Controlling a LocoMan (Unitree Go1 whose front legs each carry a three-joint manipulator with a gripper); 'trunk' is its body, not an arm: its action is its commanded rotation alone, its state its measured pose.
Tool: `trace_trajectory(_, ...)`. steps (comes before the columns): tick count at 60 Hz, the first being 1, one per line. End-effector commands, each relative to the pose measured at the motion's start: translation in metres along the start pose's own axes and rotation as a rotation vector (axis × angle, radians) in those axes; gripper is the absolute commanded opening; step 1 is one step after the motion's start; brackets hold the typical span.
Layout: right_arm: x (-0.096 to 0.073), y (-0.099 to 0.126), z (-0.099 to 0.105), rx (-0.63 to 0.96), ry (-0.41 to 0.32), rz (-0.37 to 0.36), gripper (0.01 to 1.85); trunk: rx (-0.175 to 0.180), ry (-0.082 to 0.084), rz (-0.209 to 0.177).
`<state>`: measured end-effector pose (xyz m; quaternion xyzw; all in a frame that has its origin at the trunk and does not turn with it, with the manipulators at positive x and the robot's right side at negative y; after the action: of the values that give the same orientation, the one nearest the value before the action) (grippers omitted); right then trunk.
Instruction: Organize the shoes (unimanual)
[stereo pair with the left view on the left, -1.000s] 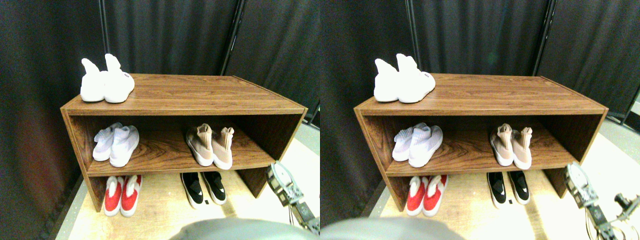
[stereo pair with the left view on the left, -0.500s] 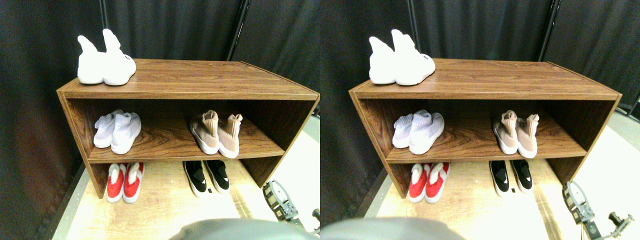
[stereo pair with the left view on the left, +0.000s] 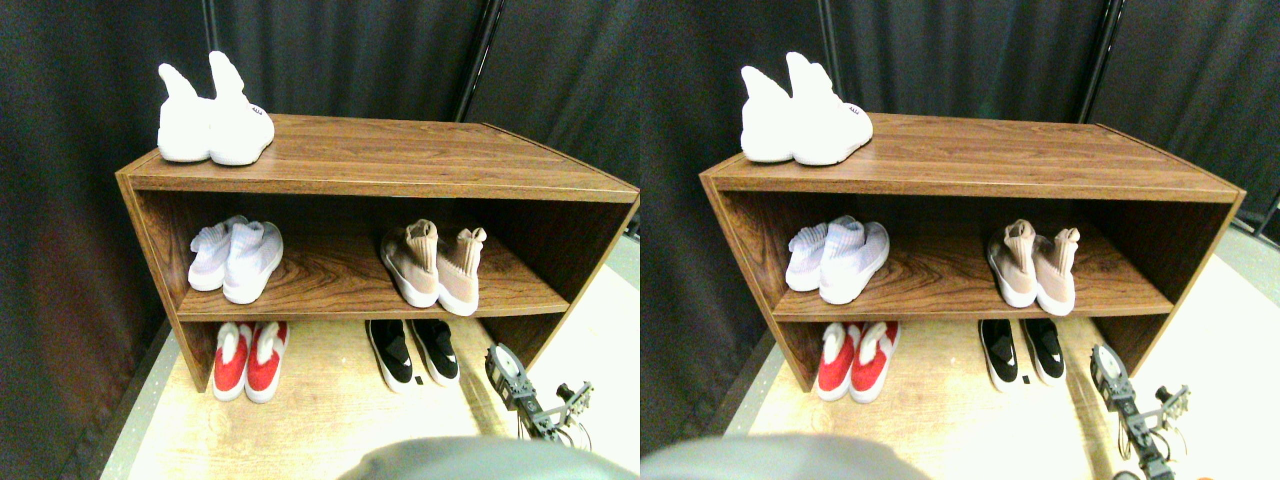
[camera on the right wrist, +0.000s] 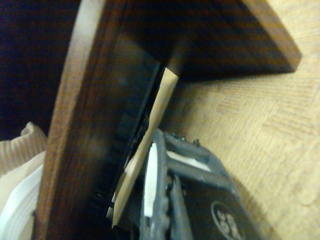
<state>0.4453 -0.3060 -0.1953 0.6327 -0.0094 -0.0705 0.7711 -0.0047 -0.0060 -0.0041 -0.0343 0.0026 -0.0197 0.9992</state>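
Note:
The tan-beige knit shoes (stereo pair with the left view on the left: 432, 268) stand side by side on the right of the middle shelf, heels toward me. Below them, the low black shoes (stereo pair with the left view on the left: 412, 352) with white marks sit as a pair on the floor under the shelf. My right gripper (stereo pair with the left view on the left: 505, 368) hangs low over the floor, just right of the black pair and in front of the rack's right side panel. In the wrist view the dark gripper (camera on the right wrist: 162, 195) points along the shelf board's edge (camera on the right wrist: 75, 125), and a tan shoe (camera on the right wrist: 17, 170) with a white sole shows beyond that board.
The wooden rack (stereo pair with the left view on the left: 380, 182) carries a white high-collar pair (stereo pair with the left view on the left: 213, 122) on its top left. A pale pair (stereo pair with the left view on the left: 235, 262) sits on the middle shelf's left. A red-and-white pair (stereo pair with the left view on the left: 248, 360) stands on the light wood floor (stereo pair with the left view on the left: 320, 420). Dark curtains hang behind.
My right gripper has moved left and closer to the black pair. The whole picture shifted a second ago, so the camera moved. No shoe has moved.

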Motion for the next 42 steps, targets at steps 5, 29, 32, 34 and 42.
trace_trajectory(5, 0.014, -0.005, 0.000, -0.007, -0.032, -0.013, 0.06, -0.032, 0.017, 0.017)
trace_trajectory(29, 0.047, -0.027, -0.005, -0.004, -0.061, -0.095, 0.06, -0.045, 0.008, 0.036)
trace_trajectory(32, 0.051, -0.029, -0.005, -0.012, -0.071, -0.108, 0.06, -0.047, 0.009, 0.038)
trace_trajectory(34, 0.053, -0.030, -0.005, -0.010, -0.072, -0.113, 0.06, -0.048, 0.009, 0.039)
trace_trajectory(42, 0.063, -0.034, -0.006, -0.010, -0.094, -0.144, 0.06, -0.052, 0.009, 0.045)
